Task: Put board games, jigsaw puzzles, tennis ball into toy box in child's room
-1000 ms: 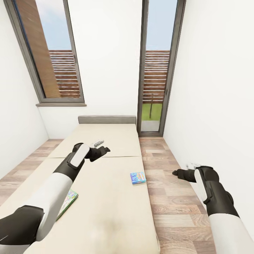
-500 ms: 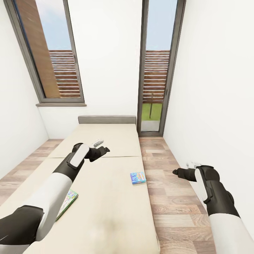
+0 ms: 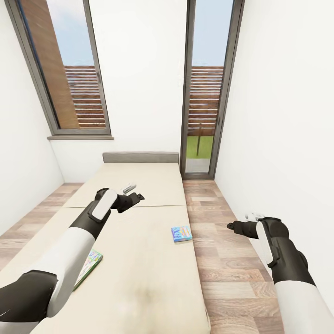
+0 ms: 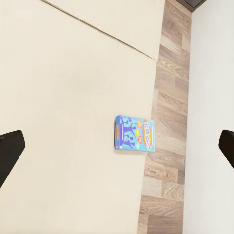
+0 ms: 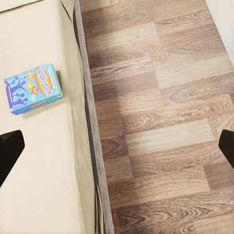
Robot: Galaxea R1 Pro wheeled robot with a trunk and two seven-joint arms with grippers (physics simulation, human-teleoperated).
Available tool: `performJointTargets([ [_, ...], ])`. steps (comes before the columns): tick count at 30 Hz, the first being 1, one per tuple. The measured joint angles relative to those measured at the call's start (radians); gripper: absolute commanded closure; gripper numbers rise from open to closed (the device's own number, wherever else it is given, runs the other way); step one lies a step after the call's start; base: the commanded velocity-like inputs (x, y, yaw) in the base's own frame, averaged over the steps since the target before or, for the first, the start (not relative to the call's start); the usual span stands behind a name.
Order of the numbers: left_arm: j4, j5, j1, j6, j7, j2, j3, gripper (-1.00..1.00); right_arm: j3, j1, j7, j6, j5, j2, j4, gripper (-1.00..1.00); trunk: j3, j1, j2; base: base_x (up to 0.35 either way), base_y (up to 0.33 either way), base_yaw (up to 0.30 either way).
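Robot faces the bed (image 3: pixel 139 241); step in hand looks like the pick-up of the two board games lying there, nothing collected yet. Green-edged game (image 3: pixel 90 265) lies flat near the bed's left edge, under the left forearm and well behind the left gripper (image 3: pixel 132 192). That gripper hovers above mid-mattress, jaws spread wide, holding nothing. Blue game (image 3: pixel 181 233) lies flat at the bed's right edge, ahead of and below the left gripper, between the two grippers. Right gripper (image 3: pixel 234 227) hangs over the plank floor (image 3: pixel 232 269) just beside the bed, jaws also wide apart, empty; blue game sits near it, off to its left. Next move, by my reading: lower one gripper onto the blue game and pinch its thin edge; flat box, little to grip.
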Motion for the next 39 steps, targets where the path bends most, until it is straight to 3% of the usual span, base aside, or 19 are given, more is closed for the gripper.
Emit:
performJointTargets([
  [19, 0.039, -0.001, -0.012, -0.001, 0.001, -0.003, -0.002, -1.0, 0.002, 0.0, 0.0, 0.0, 0.0, 0.001, 0.0, -1.0, 0.0, 0.0, 0.0, 0.0, 0.0, 0.0],
  [23, 0.195, -0.001, -0.099, -0.067, -0.005, -0.002, -0.002, -1.0, 0.003, 0.001, 0.001, 0.006, 0.0, 0.001, -0.015, -1.0, 0.0, 0.0, 0.0, 0.0, 0.0, 0.0],
  [24, 0.338, -0.003, -0.191, -0.133, -0.012, -0.008, -0.003, -1.0, 0.005, 0.001, 0.003, 0.012, -0.002, 0.0, -0.069, -1.0, -0.001, 0.0, 0.0, 0.0, 0.0, 0.0],
  [28, 0.366, -0.001, -0.224, -0.148, -0.013, -0.012, -0.003, -1.0, 0.005, 0.002, 0.011, 0.012, -0.008, -0.001, -0.088, -1.0, -0.006, 0.0, 0.0, 0.0, 0.0, 0.0],
  [39, 0.374, -0.001, -0.232, -0.152, -0.014, -0.01, -0.004, -1.0, 0.007, 0.002, 0.016, 0.012, -0.011, -0.001, -0.093, -1.0, -0.023, 0.0, 0.0, 0.0, 0.0, 0.0],
])
